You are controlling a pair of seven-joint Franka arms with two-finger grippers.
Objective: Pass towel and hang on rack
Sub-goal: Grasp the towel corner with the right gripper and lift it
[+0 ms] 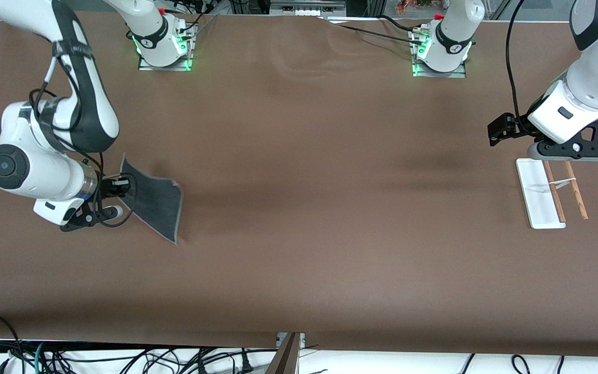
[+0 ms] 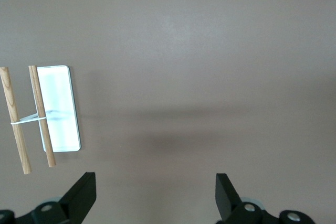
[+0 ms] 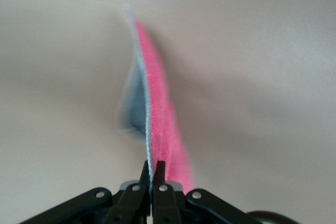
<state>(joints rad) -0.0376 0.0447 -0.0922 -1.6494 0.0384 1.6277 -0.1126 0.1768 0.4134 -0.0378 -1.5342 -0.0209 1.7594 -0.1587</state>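
The towel [image 1: 154, 205], dark grey with a pale edge, hangs from my right gripper [image 1: 121, 187] above the table at the right arm's end. The right gripper [image 3: 151, 174] is shut on the towel's edge; in the right wrist view the towel [image 3: 157, 103] shows its pink face and a grey face. The rack [image 1: 537, 193] is a white flat base with two brown rods [image 1: 574, 189] at the left arm's end. My left gripper [image 1: 501, 130] is open and empty, held above the table just farther from the front camera than the rack. The left wrist view shows the rack [image 2: 59, 106] and its own open fingers [image 2: 84, 195].
The brown table [image 1: 309, 208] stretches between the two arms. The arm bases [image 1: 166, 47] stand along its farthest edge. Cables lie below the table's nearest edge [image 1: 122, 358].
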